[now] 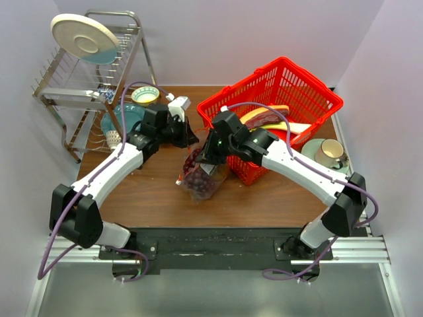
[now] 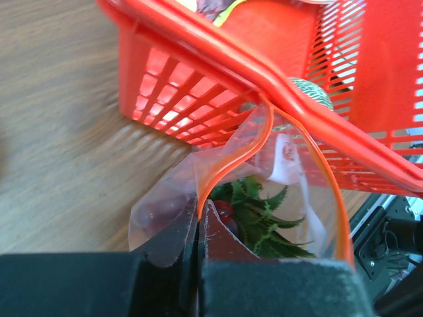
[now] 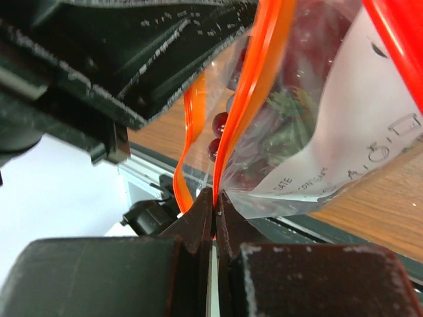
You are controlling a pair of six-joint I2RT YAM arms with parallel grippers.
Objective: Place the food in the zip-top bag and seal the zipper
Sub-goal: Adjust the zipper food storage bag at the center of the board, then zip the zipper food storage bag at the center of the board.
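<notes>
1 toy fruit lies inside the clear, crinkly plastic zip-top bag (image 1: 201, 177): a dark purple grape bunch (image 3: 219, 125) with spiky green leaves. The bag's thin red-orange zipper strip (image 2: 263, 135) bows apart, so the mouth gapes. The left jaws are clenched on 1 lip of the mouth and the right jaws on the other. The bag sits above the brown wooden desk (image 1: 152, 191), just beside the red plastic mesh basket (image 2: 178, 79).

Clear glossy plastic – zip-top bag (image 2: 162, 208); red plastic mesh – basket (image 1: 310, 86); table (image 1: 152, 191) matt wood.
</notes>
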